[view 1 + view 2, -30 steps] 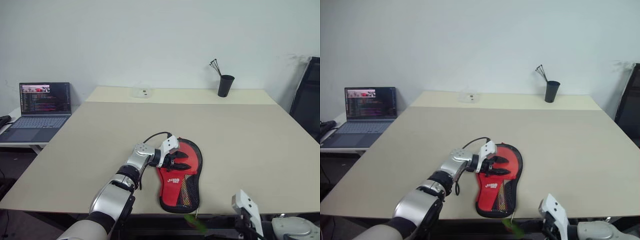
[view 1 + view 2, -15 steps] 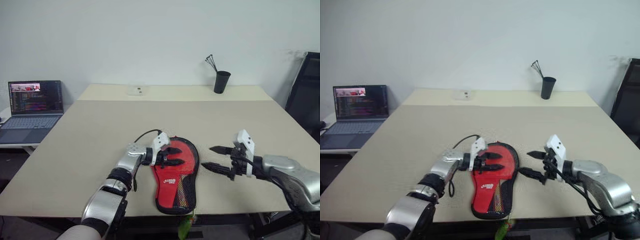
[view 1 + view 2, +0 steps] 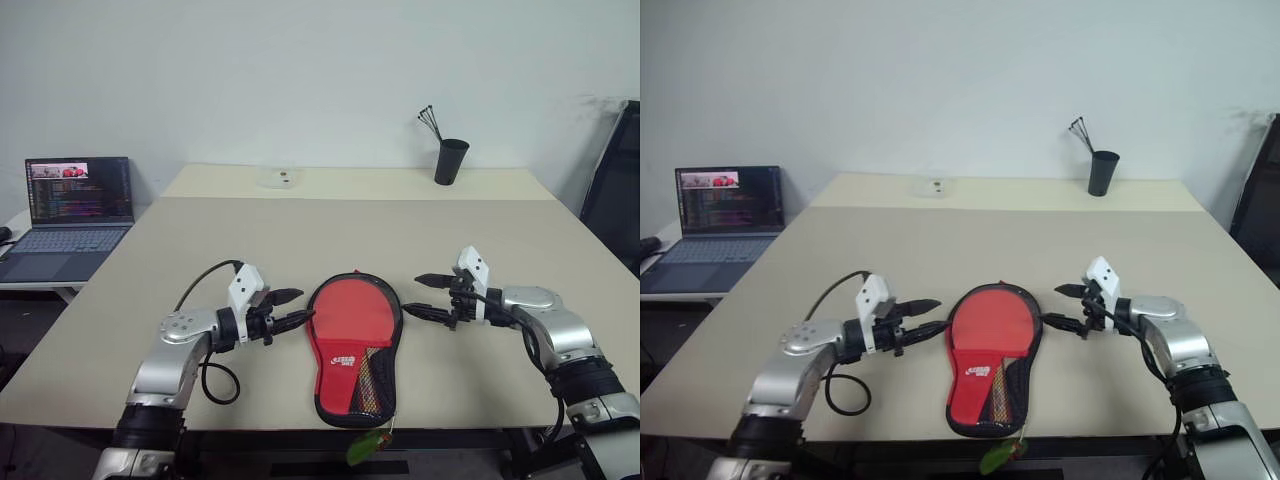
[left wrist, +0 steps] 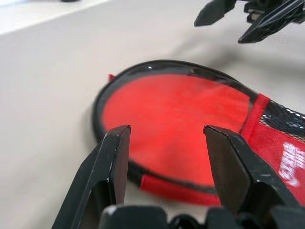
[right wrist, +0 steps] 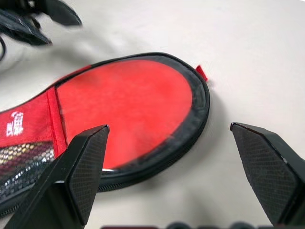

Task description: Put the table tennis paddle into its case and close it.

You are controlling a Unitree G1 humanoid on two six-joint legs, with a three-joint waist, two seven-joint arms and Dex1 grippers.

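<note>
The case (image 3: 354,346) lay flat on the desk (image 3: 500,250) near its front edge, red side up, the round end pointing away from the robot. Whether the table tennis paddle sat inside could not be told; the round red area might have been its rubber or just fabric. The left gripper (image 3: 290,307) hovered just left of the case, fingers (image 4: 110,162) apart and grasping nothing. The right gripper (image 3: 425,297) hovered just right of the case, fingers (image 5: 81,167) spread wide, empty. Both stood off it. Pinching only the zipper rim could probably drag the soft case toward the edge, where a green charm (image 3: 362,448) already hung over.
</note>
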